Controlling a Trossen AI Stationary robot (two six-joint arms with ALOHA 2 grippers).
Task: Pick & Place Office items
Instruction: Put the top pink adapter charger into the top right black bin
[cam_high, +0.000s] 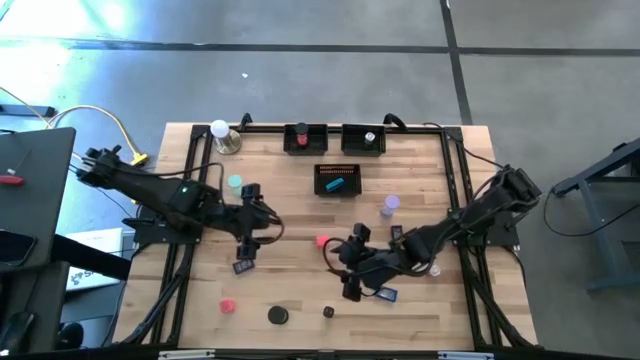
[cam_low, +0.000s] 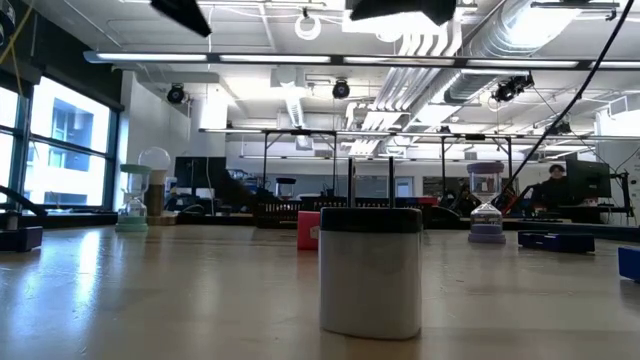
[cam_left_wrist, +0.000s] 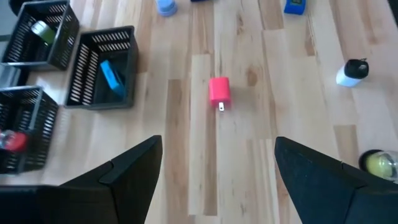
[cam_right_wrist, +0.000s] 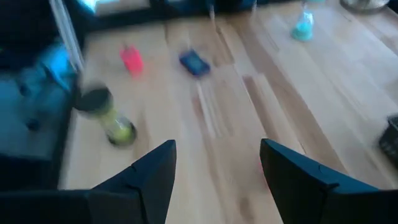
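Small office items lie scattered on the wooden table: a pink cube (cam_high: 322, 240), dark blue blocks (cam_high: 243, 266) (cam_high: 387, 293), a red piece (cam_high: 228, 305), a black disc (cam_high: 277, 315), a teal piece (cam_high: 234, 183) and a lavender one (cam_high: 390, 205). My left gripper (cam_high: 262, 222) hovers open left of centre, with the pink cube (cam_left_wrist: 219, 93) ahead of its fingers (cam_left_wrist: 217, 146). My right gripper (cam_high: 340, 268) is open right of centre, above the table, facing left (cam_right_wrist: 217, 149). Its blurred wrist view shows a red piece (cam_right_wrist: 131, 60) and a blue block (cam_right_wrist: 194, 63) beyond it.
Three black mesh trays stand toward the far edge: two at the back (cam_high: 306, 138) (cam_high: 363, 138) and one (cam_high: 338, 178) holding a teal piece. A white ball on a metal base (cam_high: 222, 133) sits at the far left corner. A white plug adapter with a dark top (cam_low: 370, 270) stands close to the low camera.
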